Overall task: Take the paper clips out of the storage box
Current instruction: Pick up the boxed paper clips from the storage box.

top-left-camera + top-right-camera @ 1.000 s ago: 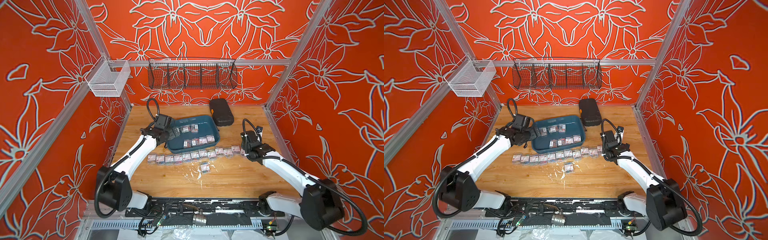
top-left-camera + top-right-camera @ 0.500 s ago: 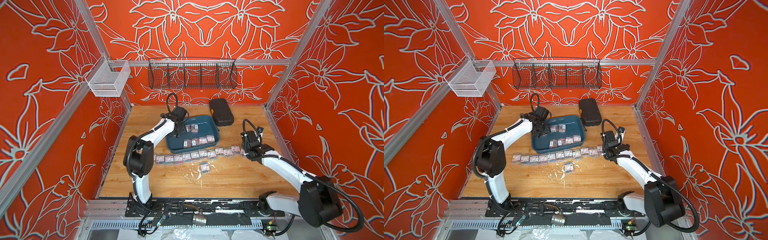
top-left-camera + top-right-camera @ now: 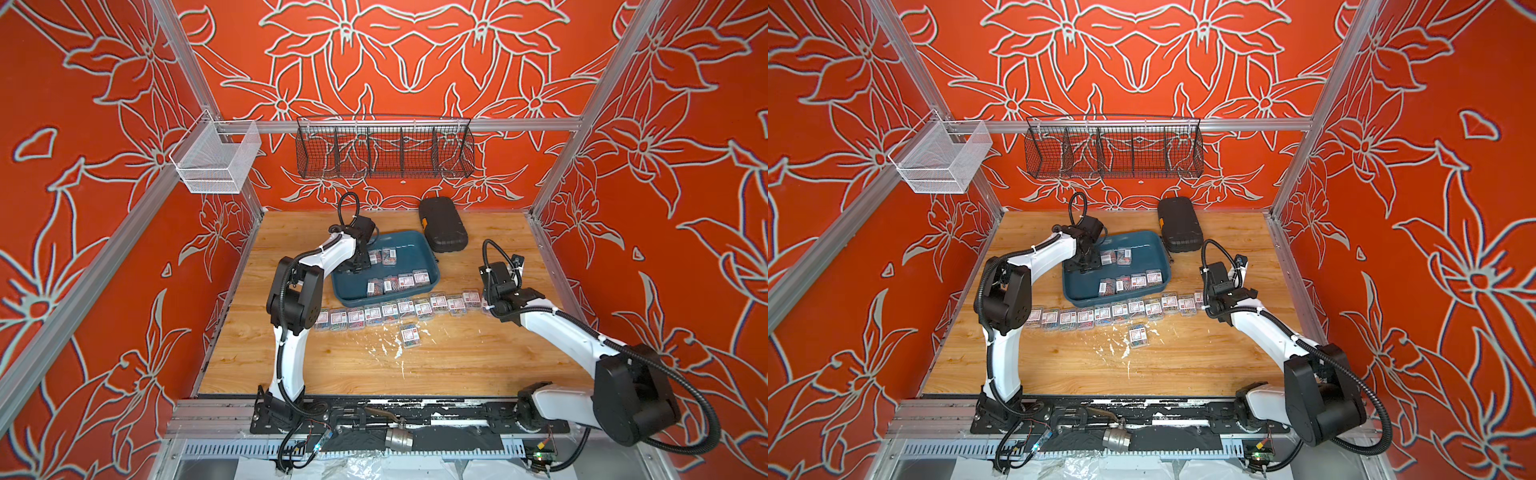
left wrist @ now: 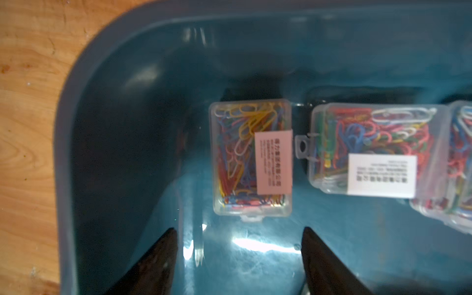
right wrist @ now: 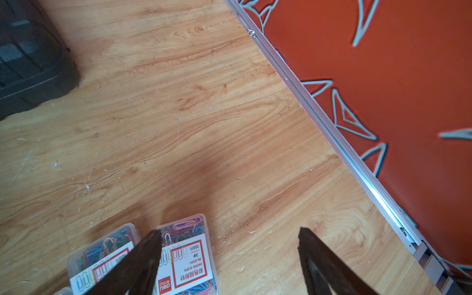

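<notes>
**A:** Where are the paper clips [image 3: 390, 311]?

**B:** Split. Both top views show six clear boxes in the storage box [image 3: 409, 249]. Four lie along its near wall and two beside the left gripper [image 4: 239, 229]. The left wrist view shows three side by side there, the third cut off by the frame.

**A:** And outside it?

**B:** There's a row on the wooden table [image 3: 457, 361], just in front of the storage box. I count about eleven, with the arms partly covering both ends. One more box [image 3: 409, 335] lies apart, nearer the robot.

**A:** The grippers?

**B:** The left one's fingers [image 4: 158, 255] are spread wide and empty, and the nearest box is just past the tips. The right gripper [image 5: 229, 231] is spread too, with nothing between its fingers. One finger overlaps the row's last box, but I can't tell if it touches. Only that wrist view makes the red-framed label readable: "PAPER CLIPS". It also catches the black hard case [image 5: 25, 58].
</notes>
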`<action>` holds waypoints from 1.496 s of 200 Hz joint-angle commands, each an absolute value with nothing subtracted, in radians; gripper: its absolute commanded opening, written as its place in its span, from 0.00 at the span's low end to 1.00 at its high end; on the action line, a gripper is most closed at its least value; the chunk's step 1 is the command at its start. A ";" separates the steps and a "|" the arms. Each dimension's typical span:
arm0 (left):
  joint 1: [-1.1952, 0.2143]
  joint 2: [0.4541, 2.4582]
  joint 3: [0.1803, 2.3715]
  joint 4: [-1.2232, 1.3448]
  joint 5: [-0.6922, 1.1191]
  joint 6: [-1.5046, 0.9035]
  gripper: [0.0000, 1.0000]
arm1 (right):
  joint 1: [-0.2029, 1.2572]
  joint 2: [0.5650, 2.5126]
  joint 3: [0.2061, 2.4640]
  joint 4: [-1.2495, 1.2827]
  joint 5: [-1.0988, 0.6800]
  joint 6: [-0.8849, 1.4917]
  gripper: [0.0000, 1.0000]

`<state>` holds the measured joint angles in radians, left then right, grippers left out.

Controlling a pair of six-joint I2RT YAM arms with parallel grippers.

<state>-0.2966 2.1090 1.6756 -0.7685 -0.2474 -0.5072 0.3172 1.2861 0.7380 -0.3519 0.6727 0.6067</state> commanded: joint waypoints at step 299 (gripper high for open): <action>-0.337 1.850 1.660 -0.867 -0.217 -0.515 0.45 | 0.315 1.325 0.787 -0.378 0.673 0.616 0.84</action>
